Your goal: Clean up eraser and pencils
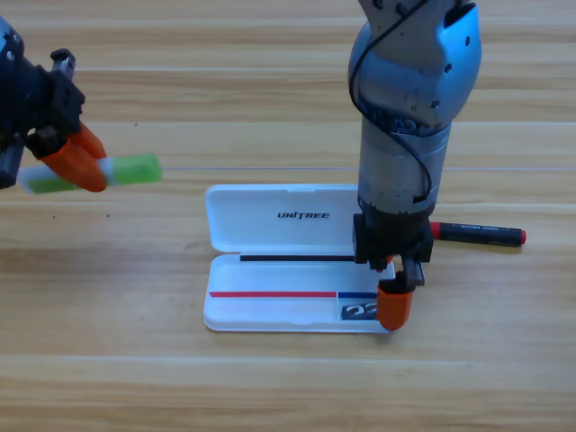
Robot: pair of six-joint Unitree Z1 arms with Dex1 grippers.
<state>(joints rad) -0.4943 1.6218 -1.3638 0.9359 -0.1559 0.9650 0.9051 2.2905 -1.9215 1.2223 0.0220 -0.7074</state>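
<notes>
My left gripper (79,164) is at the far left, shut on the pale green and white pencil (135,169), which it holds level above the table. The white case (236,219) lies open in the middle. In the lower half's right end sits the small black eraser (359,311). My right gripper (394,309) points straight down at that right end, just beside the eraser and touching or nearly touching it. The black pencil with the red cap (479,234) lies flat on the table right of the case, partly hidden behind the right arm.
The right arm's grey body (409,108) comes down from the top edge and covers the case's upper right corner. Bare wooden table (117,360) surrounds the case on all sides.
</notes>
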